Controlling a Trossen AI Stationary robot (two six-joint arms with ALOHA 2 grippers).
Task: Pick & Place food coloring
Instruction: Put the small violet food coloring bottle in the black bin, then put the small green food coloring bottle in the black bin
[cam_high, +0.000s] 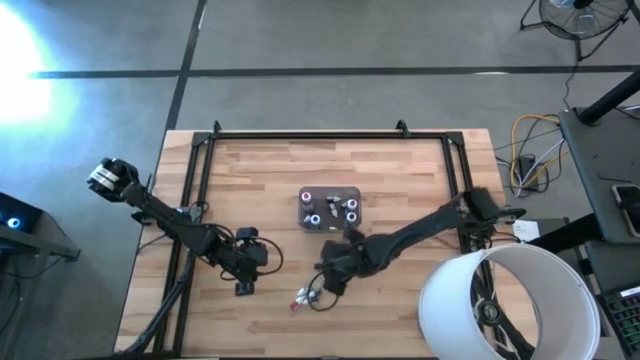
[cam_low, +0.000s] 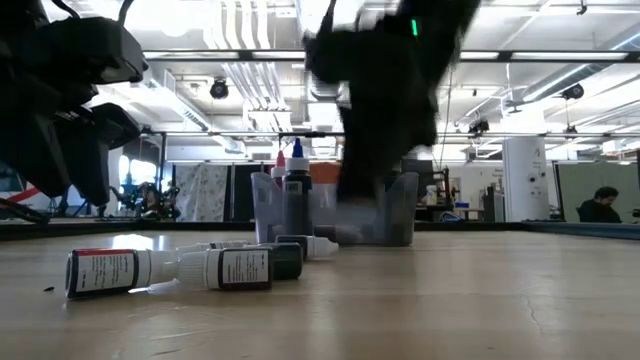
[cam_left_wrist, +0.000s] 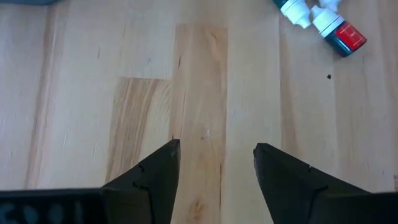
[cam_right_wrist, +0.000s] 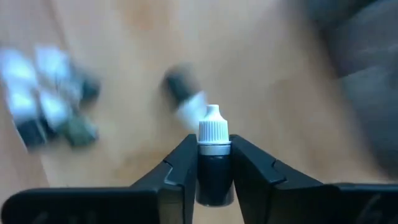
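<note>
One white-capped bottle (cam_right_wrist: 214, 155) clamped in right end effector (cam_right_wrist: 214, 168).

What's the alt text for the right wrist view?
The right hand grips a dark food coloring bottle with a white dropper cap between its two fingers, above the wooden table. More small bottles lie blurred on the table beyond.

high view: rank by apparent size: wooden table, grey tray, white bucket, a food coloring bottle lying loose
1. Wooden table
2. White bucket, though it may stand nearer the camera, which would inflate it
3. Grey tray
4. Loose food coloring bottle, a speck near the right gripper
</note>
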